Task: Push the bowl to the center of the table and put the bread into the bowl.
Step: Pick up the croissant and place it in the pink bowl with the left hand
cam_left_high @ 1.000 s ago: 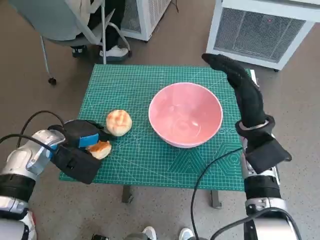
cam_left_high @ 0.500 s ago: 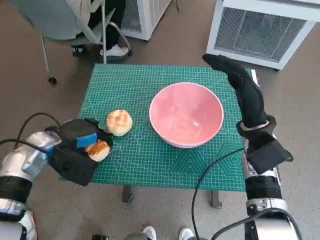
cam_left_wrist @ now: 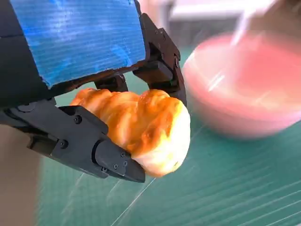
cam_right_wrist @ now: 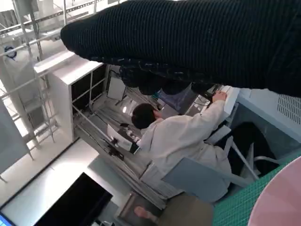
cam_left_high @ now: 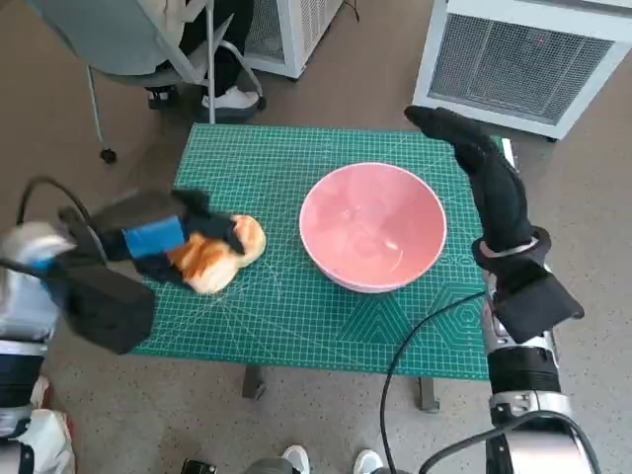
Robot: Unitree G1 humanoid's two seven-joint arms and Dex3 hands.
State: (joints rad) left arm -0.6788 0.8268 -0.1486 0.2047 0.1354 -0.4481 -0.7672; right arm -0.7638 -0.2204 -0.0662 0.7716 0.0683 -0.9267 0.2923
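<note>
My left hand point(cam_left_high: 158, 242) grips a golden-brown piece of bread point(cam_left_high: 204, 263) and holds it above the left side of the green mat point(cam_left_high: 286, 168). The left wrist view shows the bread point(cam_left_wrist: 141, 123) pinched between the black fingers point(cam_left_wrist: 101, 155), with the bowl point(cam_left_wrist: 244, 89) blurred beyond it. A round bun point(cam_left_high: 251, 237) lies on the mat just behind the held bread, partly hidden. The pink bowl point(cam_left_high: 372, 225) stands empty right of the mat's middle. My gloved right hand point(cam_left_high: 486, 178) hangs by the bowl's right rim, fingers stretched out and holding nothing.
A grey chair point(cam_left_high: 128, 39) and a person's feet point(cam_left_high: 232, 99) are beyond the table's far left corner. A white grilled unit point(cam_left_high: 523, 59) stands at the far right. In the right wrist view a seated person point(cam_right_wrist: 183, 136) shows past the glove point(cam_right_wrist: 188, 42).
My left hand has lifted the bread off the mat and carried it up and rightward, toward the bun and bowl. The right hand and bowl have stayed put.
</note>
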